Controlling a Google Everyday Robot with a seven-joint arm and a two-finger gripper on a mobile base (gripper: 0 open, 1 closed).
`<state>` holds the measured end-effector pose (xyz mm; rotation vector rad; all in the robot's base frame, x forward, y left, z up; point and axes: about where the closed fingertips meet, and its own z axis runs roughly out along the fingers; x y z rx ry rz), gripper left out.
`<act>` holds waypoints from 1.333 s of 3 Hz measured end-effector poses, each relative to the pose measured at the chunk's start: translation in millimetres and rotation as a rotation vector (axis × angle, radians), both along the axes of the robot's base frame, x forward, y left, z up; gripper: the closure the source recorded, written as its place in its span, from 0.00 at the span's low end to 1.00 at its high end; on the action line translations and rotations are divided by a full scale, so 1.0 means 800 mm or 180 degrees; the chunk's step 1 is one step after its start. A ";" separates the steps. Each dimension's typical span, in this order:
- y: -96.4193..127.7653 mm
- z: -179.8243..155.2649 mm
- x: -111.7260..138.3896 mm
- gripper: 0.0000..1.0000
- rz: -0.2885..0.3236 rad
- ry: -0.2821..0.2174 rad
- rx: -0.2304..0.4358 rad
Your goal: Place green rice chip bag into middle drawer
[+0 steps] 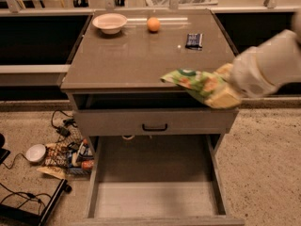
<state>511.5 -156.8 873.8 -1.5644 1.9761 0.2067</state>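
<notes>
Camera view, entries as I log them from the remote station, each placed against the worktop (141, 55).

1. green rice chip bag (195, 81): crinkled, bright green with yellow-orange patches. It is held aloft at the worktop's front right corner. Its left end lies over the worktop's front edge, and the rest hangs out past that edge.

2. tool (220, 92): at the worktop's front right corner, clamped on the right end of the green rice chip bag, which largely covers it. I see the white arm (268, 67) reaching in from the right of the worktop.

3. middle drawer (155, 199): pulled out below the worktop's front, towards the camera. It has a pale floor and low grey side walls. The bag hangs higher than this drawer, above its back right corner.

4. grey drawer front (117, 122): just under the worktop's front edge, with a dark gap between the two. The small black handle (154, 126) sits at its centre.

5. bowl (110, 22): pale, at the worktop's back left.

6. orange (153, 24): on the worktop just right of the bowl, not touching it.

7. dark packet (194, 40): on the worktop's back right part.

8. floor clutter (70, 154): cables and a heap of small packets on the carpet, left of and below the worktop. A white round object (35, 153) lies beside them.
</notes>
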 end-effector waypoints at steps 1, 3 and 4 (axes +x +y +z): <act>-0.059 -0.010 -0.071 1.00 -0.0149 -0.0075 0.0181; -0.107 -0.018 -0.120 1.00 -0.0043 -0.0234 0.0326; -0.106 -0.018 -0.119 1.00 -0.0049 -0.0225 0.0329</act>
